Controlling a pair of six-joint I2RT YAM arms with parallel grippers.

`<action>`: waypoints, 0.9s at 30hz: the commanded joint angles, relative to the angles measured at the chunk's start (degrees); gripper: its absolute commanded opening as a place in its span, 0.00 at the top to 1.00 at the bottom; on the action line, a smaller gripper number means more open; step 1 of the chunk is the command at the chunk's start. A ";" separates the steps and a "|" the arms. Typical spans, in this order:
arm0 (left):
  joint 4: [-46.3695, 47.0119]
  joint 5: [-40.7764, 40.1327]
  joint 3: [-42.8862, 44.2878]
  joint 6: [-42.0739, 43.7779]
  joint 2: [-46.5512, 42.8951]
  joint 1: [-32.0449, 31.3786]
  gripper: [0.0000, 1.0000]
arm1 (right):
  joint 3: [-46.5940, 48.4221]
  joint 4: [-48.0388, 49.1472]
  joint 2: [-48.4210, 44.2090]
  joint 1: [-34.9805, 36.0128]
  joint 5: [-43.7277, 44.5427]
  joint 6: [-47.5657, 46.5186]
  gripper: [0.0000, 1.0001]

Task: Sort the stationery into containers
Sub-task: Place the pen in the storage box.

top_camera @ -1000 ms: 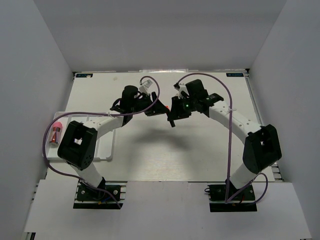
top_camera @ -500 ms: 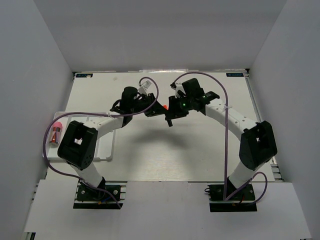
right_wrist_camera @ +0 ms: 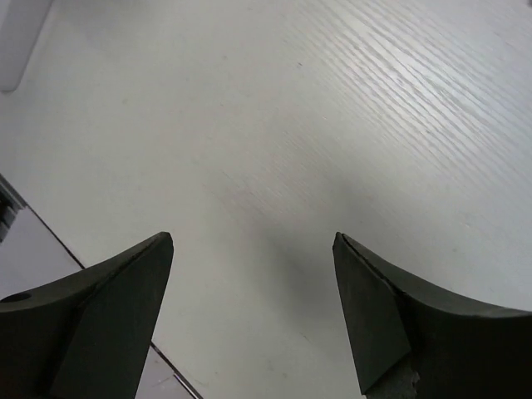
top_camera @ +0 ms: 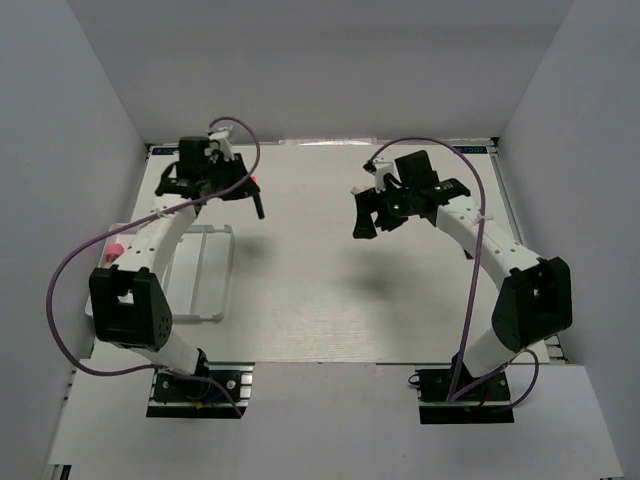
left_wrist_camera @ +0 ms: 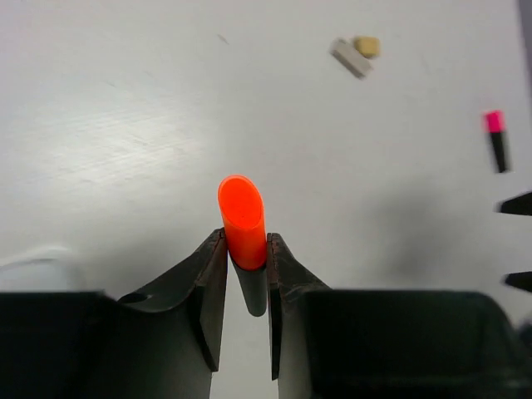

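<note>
Left wrist: left gripper point(left_wrist_camera: 246, 249) clamps orange-capped black plastic highlighter point(left_wrist_camera: 242, 218).
Right gripper point(right_wrist_camera: 252, 239) just released, jaws apart; left arm swung toward shallow white divided tray point(top_camera: 210, 272), deposit likely next.

We find the tray point(top_camera: 205, 285) on the left side of the table point(top_camera: 330, 300), toward the near edge, with a tube point(top_camera: 113, 247) in it by its left rim. Beyond the tray, at the far left, the left gripper point(top_camera: 253, 195) has a highlighter point(left_wrist_camera: 242, 214) between its fingers, above the table. Ahead of it on the table, two erasers point(left_wrist_camera: 356, 54) lie just beside each other, with a second highlighter point(left_wrist_camera: 497, 143) to their right, apart. The right gripper point(top_camera: 362, 220) hangs right of centre, well apart from the left.
</note>
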 commanded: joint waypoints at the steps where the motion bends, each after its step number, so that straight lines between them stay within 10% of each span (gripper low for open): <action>1: -19.38 -5.99 7.20 20.10 -1.43 6.91 1.00 | -0.77 -5.34 -2.94 -2.06 2.91 -6.69 0.17; 16: -44.08 -9.94 17.93 43.00 8.93 24.70 0.95 | -4.20 -10.10 -7.16 -11.38 11.18 -12.84 0.21; 27: -36.99 -12.85 9.41 42.30 11.93 25.32 0.92 | -2.18 -11.33 -4.00 -15.51 11.27 -12.15 0.21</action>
